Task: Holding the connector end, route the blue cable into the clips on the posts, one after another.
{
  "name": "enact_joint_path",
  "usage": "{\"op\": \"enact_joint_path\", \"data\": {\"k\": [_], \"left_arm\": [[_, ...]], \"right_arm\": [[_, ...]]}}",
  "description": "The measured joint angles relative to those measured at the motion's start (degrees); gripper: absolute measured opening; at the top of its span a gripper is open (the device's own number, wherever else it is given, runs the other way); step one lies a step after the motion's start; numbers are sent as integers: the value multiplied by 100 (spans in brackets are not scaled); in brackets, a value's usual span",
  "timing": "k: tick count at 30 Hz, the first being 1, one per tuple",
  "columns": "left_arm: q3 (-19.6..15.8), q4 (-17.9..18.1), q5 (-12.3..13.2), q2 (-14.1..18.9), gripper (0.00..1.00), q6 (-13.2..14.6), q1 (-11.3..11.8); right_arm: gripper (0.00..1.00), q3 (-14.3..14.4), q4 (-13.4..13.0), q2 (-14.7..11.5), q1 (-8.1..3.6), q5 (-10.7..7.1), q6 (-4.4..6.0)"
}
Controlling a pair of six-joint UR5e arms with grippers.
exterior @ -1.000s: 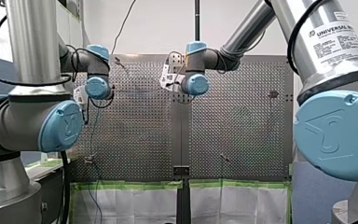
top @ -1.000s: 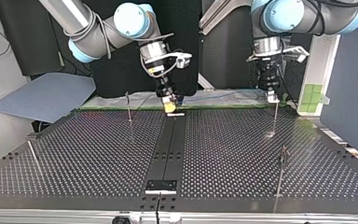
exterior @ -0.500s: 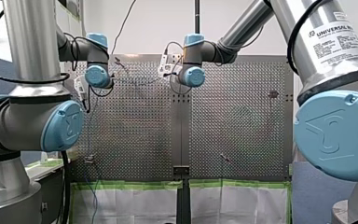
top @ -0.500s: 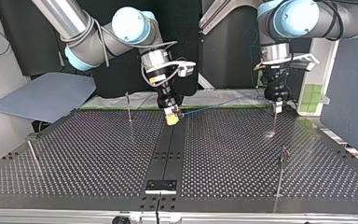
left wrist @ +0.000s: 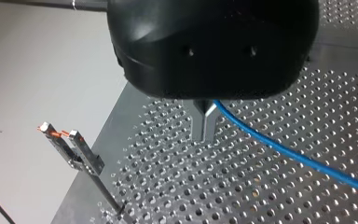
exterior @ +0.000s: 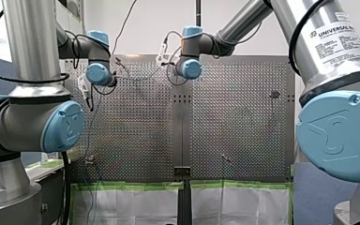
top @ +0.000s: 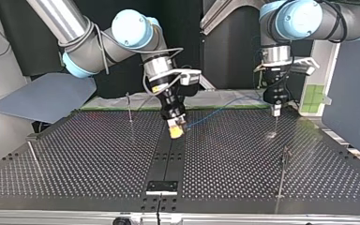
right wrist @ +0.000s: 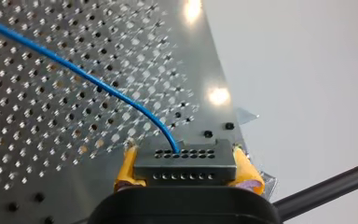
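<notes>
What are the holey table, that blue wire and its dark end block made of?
Table: likely bare metal sheet, lamp glints on it. Blue cable: smooth, plastic-looking sheath. Connector block: seemingly matte dark moulded plastic, rows of pin holes.

Perforated table (top: 98, 154); upright clip posts (top: 129, 108)

A robotics lab: perforated table (top: 243, 159), my left arm (top: 304, 18), my right arm (top: 131, 28).

The perforated counter (top: 84, 154) is gleaming under the lights, with a dark strip (top: 166, 159) running down its middle. A grey-blue sheet (top: 42, 96) is lying just off the counter at the top view's left. In the front view, green tape (exterior: 131, 185) is edging the counter's near side, and white sheeting (exterior: 136, 206) is hanging below it.
</notes>
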Motion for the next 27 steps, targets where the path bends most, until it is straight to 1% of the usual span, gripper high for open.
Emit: {"op": "enact_joint_path", "data": {"k": [7,11,14,18,21,27], "left_arm": [[135,-85,34,5,0,-55,2],[220,-115,3,12,0,-145,26],[320,-122,-42,10,0,-215,49],[468,-127,-80,8,0,-324,78],[596,-129,-81,7,0,-464,115],[752,-135,-67,-25,0,-655,199]], "right_arm": [[0,-274,65,138,103,24,31],[0,-488,218,286,159,65,35],[0,-603,273,349,184,117,42],[0,-705,295,391,208,151,69],[0,-795,321,409,231,173,87],[0,-992,462,419,282,193,100]]}}
